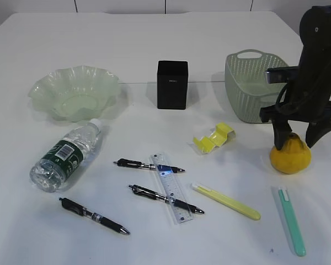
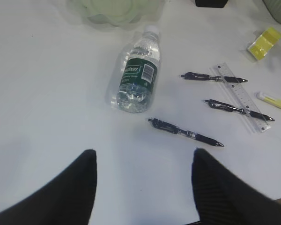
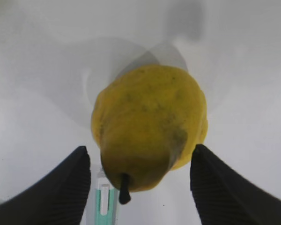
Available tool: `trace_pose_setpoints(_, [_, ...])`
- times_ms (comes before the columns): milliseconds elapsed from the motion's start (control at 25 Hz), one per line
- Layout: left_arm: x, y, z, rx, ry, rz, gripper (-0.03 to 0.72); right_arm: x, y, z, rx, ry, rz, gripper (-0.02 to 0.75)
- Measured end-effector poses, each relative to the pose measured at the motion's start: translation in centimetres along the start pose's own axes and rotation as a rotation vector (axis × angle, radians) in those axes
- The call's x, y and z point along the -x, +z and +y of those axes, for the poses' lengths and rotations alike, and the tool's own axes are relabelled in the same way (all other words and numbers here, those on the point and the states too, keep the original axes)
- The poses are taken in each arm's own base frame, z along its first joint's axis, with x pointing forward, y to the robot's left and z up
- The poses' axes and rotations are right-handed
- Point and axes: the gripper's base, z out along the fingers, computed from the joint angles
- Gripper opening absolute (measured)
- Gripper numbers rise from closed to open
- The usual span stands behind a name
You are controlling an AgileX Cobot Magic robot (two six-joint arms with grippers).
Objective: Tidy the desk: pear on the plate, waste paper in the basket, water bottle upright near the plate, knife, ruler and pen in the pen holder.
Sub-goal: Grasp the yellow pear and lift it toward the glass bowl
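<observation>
Near edge of worktop: left pincer apart, empty, above bare surface. Beyond it water bottle lies on its side. Farther right, right pincer apart, straddling upright pear, not clamped.

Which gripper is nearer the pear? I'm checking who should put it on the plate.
Right. The right gripper hangs open straddling the top of the pear; the left gripper hovers open over bare desk near the water bottle, far across.
</observation>
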Motion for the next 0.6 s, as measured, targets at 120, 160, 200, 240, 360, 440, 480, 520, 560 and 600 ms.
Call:
trace_pose_setpoints(120, [0.00,0.00,0.00,0.000,0.000,0.000,0.455,-0.02,0.00,-0.02,-0.002,-0.001,0.002,0.495])
trace_pose_setpoints(160, [0.00,0.00,0.00,0.000,0.000,0.000,0.455,-0.03,0.00,-0.02,-0.002,-0.001,0.004,0.495])
trace_pose_setpoints(200, [0.00,0.00,0.00,0.000,0.000,0.000,0.455,-0.03,0.00,-0.03,-0.004,-0.001,0.003,0.495])
trace_pose_setpoints(240, [0.00,0.00,0.00,0.000,0.000,0.000,0.455,-0.04,0.00,-0.04,-0.004,-0.001,0.004,0.495])
trace_pose_setpoints(360, [0.00,0.00,0.00,0.000,0.000,0.000,0.455,-0.04,0.00,-0.05,-0.006,-0.002,0.004,0.495])
trace_pose_setpoints(440, [0.00,0.00,0.00,0.000,0.000,0.000,0.455,-0.04,0.00,-0.05,-0.006,-0.002,0.004,0.494])
trace_pose_setpoints(480, [0.02,0.00,0.00,-0.001,0.000,-0.002,0.455,-0.03,0.00,-0.07,-0.007,-0.003,0.004,0.492])
trace_pose_setpoints(520, [0.02,0.00,0.00,-0.001,0.000,-0.002,0.455,-0.03,0.00,-0.07,-0.007,-0.003,0.004,0.486])
trace_pose_setpoints(560, [0.02,0.00,0.00,-0.001,0.000,-0.002,0.455,-0.02,0.00,-0.06,-0.007,-0.003,0.002,0.472])
trace_pose_setpoints(600, [0.02,0.00,0.00,-0.001,0.000,-0.002,0.455,0.00,0.00,-0.06,-0.007,-0.003,0.000,0.454])
